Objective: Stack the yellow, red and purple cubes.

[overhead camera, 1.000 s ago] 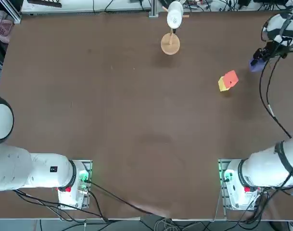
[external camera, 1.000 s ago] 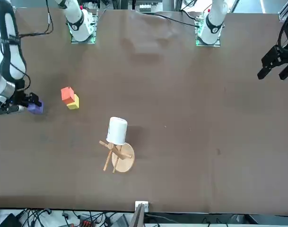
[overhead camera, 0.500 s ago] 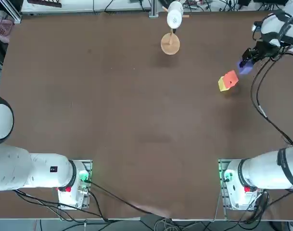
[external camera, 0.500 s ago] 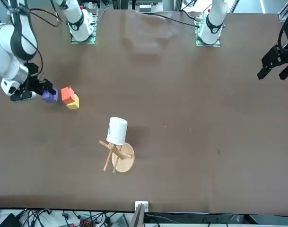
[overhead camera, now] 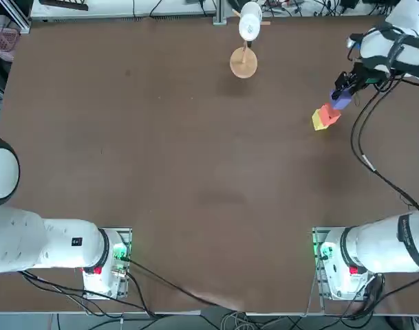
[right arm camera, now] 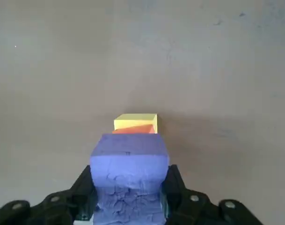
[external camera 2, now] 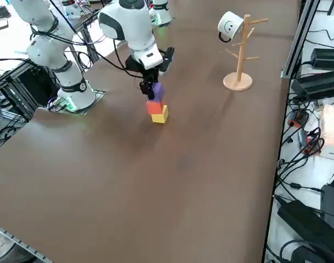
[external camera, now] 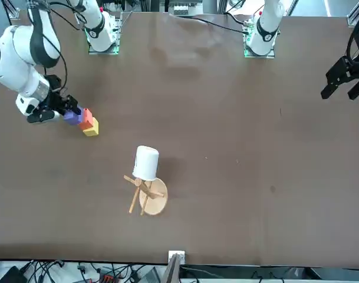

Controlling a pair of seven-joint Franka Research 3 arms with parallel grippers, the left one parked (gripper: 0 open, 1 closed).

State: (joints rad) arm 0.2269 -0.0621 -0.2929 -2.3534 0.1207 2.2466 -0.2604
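Since the earlier frames our right pincer [overhead camera: 342, 98] has swung in from the bench [overhead camera: 161, 172] edge, clenched on the purple cube [external camera 2: 157, 91]. We now hold it just above the red cube [external camera 2: 154, 106], which sits on the yellow cube [external camera 2: 161, 115], well apart from the wooden stand [overhead camera: 243, 60]. We judge the raised carry keeps that pair from being knocked.

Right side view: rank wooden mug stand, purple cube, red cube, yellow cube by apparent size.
1. Round-based wooden stand holding a white mug: clearly largest.
2. Purple cube, red cube, yellow cube: look alike, partly overlapping, so no ranking. The right gripper holds the purple one.
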